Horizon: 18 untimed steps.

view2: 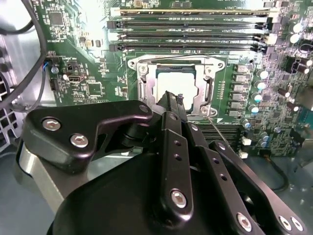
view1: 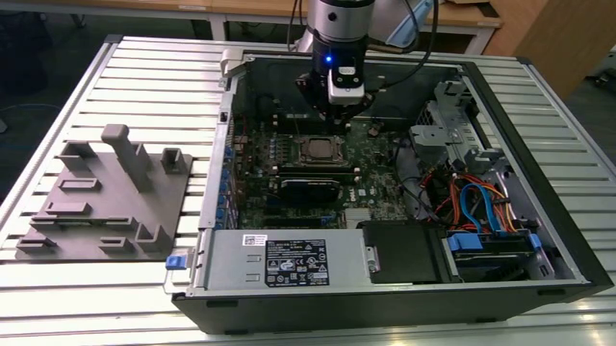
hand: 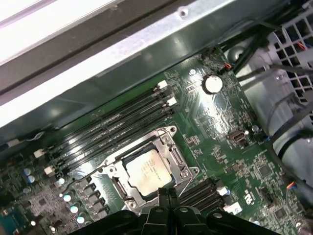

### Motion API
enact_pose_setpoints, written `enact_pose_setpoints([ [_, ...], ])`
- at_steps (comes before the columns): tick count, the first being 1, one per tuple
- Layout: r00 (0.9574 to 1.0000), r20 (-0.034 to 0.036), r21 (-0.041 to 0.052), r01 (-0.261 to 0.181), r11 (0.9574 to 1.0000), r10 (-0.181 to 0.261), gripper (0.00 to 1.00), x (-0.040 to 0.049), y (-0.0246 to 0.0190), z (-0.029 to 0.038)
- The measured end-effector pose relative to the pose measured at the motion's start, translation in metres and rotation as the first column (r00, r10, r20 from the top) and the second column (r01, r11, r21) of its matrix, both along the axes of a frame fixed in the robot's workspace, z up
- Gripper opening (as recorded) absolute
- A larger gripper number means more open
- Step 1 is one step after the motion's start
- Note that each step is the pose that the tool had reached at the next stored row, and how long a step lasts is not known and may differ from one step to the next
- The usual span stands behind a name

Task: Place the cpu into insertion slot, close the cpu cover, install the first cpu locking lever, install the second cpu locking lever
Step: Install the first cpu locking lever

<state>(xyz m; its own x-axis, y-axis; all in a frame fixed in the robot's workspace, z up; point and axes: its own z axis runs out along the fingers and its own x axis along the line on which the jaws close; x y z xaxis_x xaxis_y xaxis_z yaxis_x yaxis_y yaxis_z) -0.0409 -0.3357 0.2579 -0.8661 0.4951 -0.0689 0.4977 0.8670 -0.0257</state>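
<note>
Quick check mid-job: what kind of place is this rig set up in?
Likely a robotics lab or workshop bench: an open computer case lies on a slotted metal table, a grey fixture block sits beside it, and wooden desks stand behind.

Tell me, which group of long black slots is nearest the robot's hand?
The group right beside the hand; the other group lies on the far side of the chip.

Part of the cpu cover (view2: 209,90) behind gripper (view2: 172,98)
</note>
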Motion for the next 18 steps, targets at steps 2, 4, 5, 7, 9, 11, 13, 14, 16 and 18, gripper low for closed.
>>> enact_pose_setpoints([
  [2,0.9999,0.0,-0.0001,-0.013,0.9999,0.013,0.1,0.0,0.0,0.0],
  [4,0.9998,0.0,0.0,-0.021,0.9998,0.021,0.1,0.0,0.0,0.0],
  [5,0.9998,0.0,0.0,-0.022,0.9998,0.022,0.1,0.0,0.0,0.0],
  [7,0.9997,0.0,0.0,-0.022,0.9997,0.022,0.1,0.0,0.0,0.0],
  [9,0.9997,0.0,0.0,-0.022,0.9997,0.022,0.1,0.0,0.0,0.0],
  [11,0.9997,0.0,0.0,-0.022,0.9997,0.022,0.1,0.0,0.0,0.0],
  [13,0.9997,0.0,0.0,-0.022,0.9997,0.022,0.1,0.0,0.0,0.0],
  [14,0.9997,0.0,0.0,-0.022,0.9997,0.022,0.1,0.0,0.0,0.0],
  [16,0.9997,0.0,0.0,-0.022,0.9997,0.022,0.1,0.0,0.0,0.0],
  [18,0.9997,0.0,-0.0001,-0.023,0.9997,0.023,0.1,0.0,0.0,0.0],
])
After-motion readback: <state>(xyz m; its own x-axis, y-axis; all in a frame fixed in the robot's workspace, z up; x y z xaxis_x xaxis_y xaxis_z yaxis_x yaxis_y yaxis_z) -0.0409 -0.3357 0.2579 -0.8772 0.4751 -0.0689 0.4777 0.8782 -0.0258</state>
